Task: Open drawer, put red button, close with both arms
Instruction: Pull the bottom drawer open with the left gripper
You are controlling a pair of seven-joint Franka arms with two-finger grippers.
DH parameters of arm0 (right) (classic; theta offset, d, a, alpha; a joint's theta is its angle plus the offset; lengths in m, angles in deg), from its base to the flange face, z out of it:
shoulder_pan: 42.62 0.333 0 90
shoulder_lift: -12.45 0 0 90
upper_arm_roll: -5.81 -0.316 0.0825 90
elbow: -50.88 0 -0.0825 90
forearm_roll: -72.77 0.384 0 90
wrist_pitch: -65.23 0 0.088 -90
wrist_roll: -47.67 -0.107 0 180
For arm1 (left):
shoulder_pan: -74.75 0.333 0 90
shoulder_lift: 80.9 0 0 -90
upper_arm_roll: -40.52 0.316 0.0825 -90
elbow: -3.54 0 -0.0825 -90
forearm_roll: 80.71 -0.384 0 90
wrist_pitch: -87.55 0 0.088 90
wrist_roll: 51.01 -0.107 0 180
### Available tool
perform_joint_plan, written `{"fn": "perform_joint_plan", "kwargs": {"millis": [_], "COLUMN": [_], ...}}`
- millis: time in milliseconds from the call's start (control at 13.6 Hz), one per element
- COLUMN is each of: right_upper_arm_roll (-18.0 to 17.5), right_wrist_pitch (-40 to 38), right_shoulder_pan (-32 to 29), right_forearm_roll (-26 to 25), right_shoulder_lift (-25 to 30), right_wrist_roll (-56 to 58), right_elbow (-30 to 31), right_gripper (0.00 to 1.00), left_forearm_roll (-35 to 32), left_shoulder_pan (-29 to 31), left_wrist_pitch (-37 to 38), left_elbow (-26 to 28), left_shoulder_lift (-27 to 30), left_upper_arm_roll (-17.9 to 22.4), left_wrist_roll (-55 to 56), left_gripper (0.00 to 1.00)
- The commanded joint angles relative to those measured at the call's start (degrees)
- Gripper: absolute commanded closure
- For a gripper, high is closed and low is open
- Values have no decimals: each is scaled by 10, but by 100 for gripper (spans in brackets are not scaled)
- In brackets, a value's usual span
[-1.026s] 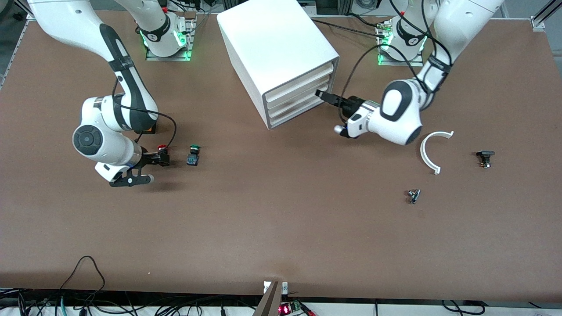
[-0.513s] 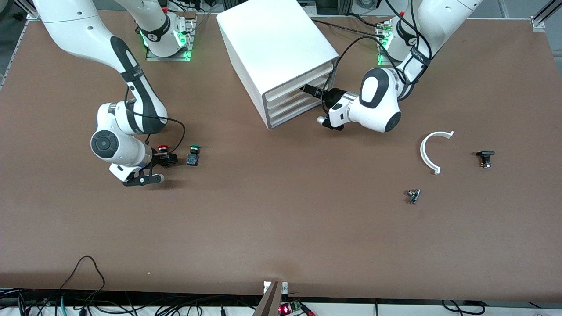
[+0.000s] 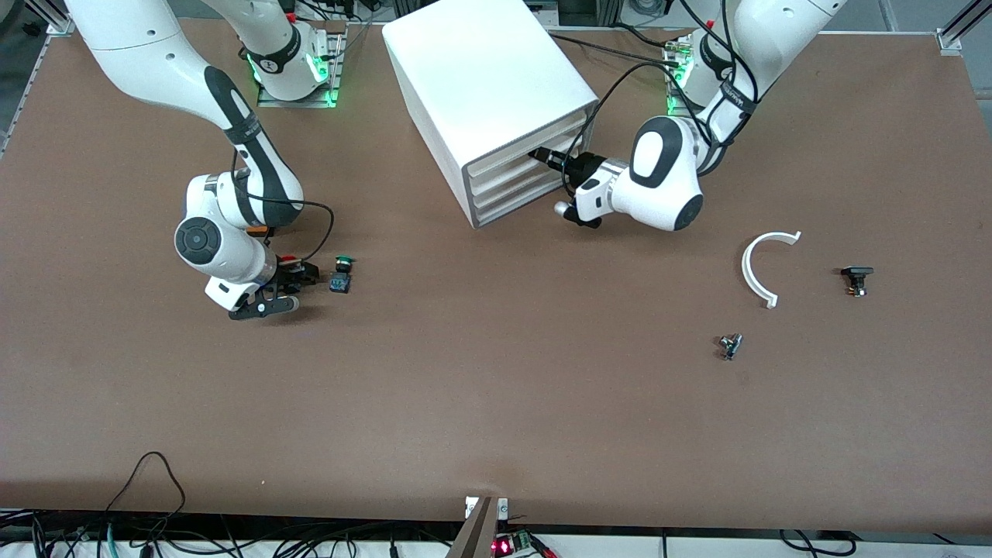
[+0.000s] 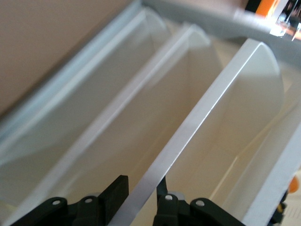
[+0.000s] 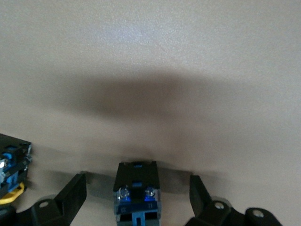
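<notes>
Bench (image 3: 496,403) first, since it carries everything: the big white cabinet (image 3: 480,70) sits by the edge where the arm bases stand, about midway along, its three fronts turned partly toward the left arm's end. All three look closed, so nothing is open yet.

Left arm reaches in from its base, and the left gripper (image 3: 542,157) is right at the drawer (image 3: 527,147), the uppermost of the three. In the left wrist view the fingers (image 4: 115,193) sit either side of the thin white lip of a drawer front (image 4: 197,117), closed in nearly against it. Looks like a pinch on the lip, but I can't tell if it's fully clamped. The lip runs lengthwise across the cabinet face, so my guess is the pull has to go straight out, square to that edge.

Right gripper (image 3: 306,275) is low over the bench toward the right arm's end, fingers spread wide, holding nothing. The red button (image 3: 287,259) lies on the bench, and the right wrist view shows its black-and-blue body (image 5: 136,188) dead centre between the open fingers. So the right arm is clearly the nearer one for the pick.

Green-capped button (image 3: 341,275) sits just beside it, toward the cabinet.
</notes>
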Motion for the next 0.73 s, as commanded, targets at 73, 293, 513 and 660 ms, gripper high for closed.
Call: {"fn": "perform_joint_plan", "kwargs": {"millis": [73,293,513,660], "right_upper_arm_roll": [-19,-19,-19,-20], "right_wrist_pitch": [-9,-18,-18,-21], "right_shoulder_pan": [-2,-3,-3,-3], "right_forearm_roll": [4,4,3,3], "right_shoulder_lift": [28,33,35,38], "right_wrist_roll": [5,10,11,16], "right_elbow": [16,14,11,1], "right_gripper": [56,79,83,84], "left_forearm_roll": [-97,-141,-166,-166], "left_shoulder_pan": [66,83,93,94], "left_wrist_pitch": [-16,-11,-3,-3], "left_elbow": [-40,-58,-67,-70], "left_shoulder_lift": [44,73,92,100], "left_upper_arm_roll": [73,91,98,98], "left_wrist_roll": [2,6,4,6], "left_gripper": [100,100,7,0]}}
